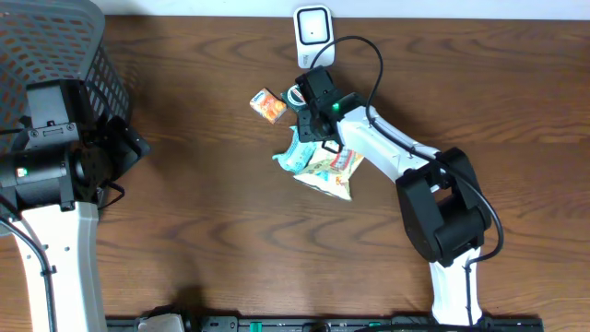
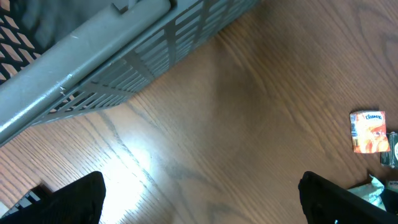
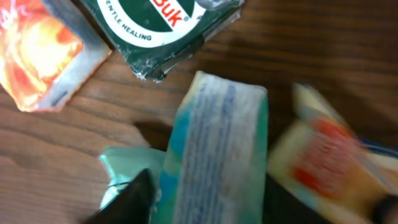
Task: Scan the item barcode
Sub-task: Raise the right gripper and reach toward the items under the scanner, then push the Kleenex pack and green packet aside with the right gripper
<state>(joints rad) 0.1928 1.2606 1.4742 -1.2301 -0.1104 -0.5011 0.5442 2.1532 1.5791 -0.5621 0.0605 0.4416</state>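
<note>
While the wrist view is blurred, the R pincer (image 1: 319, 127) reads as narrowed onto a teal packet (image 3: 217, 143), w/ dark fingers (image 3: 134, 196) against its sides, so it looks clamped on that pkt. The pkt sits in a small heap near the centre of the wooden counter (image 1: 203, 231). A yellow snack bag (image 1: 334, 173) lies touching it on the arm's side. On the other side sit a green box (image 3: 168, 25) w/ white lettering and an orange carton (image 1: 267, 106), close together. A white scanner (image 1: 313, 28) stands at the counter's far edge, near the heap but apart from it. The L pincer (image 2: 202, 208) is well apart from the heap, tips spread wide over bare wood, beside a grey mesh basket (image 1: 55, 46) in the far-left corner.
</note>
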